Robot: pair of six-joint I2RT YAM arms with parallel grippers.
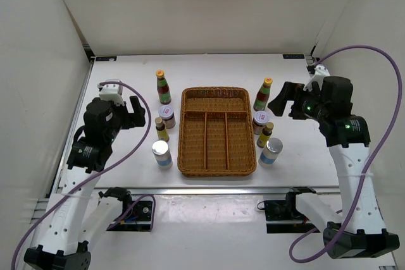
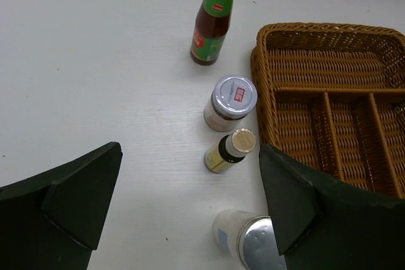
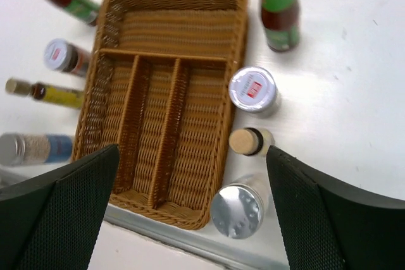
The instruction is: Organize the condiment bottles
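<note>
Plainly, the left gripper [image 2: 190, 178] hangs with its jaws spread wide and nothing between them. The right gripper [image 3: 190, 156] is just as wide and just as empty, raised to the right of the wicker tray [image 1: 181, 137]. None of the eight condiment bottles is in that tray yet — four stand upright on the table [image 1: 126, 80] along each long side of it.

The trouble, I judge, lies in how tightly each row is packed. Closest under the left jaws is the left cylinder [image 2: 250, 245], then the left mini bottle [image 2: 226, 151], then the left jar [image 2: 231, 102] just beside it. The left sauce bottle [image 2: 212, 20] stands further off. A wide finger coming down for the mini bottle could catch the jar or the cylinder and tip it, and a tipped cylinder would roll. The tray wall is near this row too, so the inner finger has little room and might snag the wicker.

The right row is much the same: right cylinder [image 3: 237, 210], right mini bottle [image 3: 250, 141] and right jar [image 3: 254, 91] crowd together close to the tray's edge, with the right sauce bottle [image 3: 280, 11] apart. The sauce bottles are tall and narrow-necked — nudged at the cap, either could topple. Both cylinders sit near the table's front edge, where a knock might send one off.
</note>
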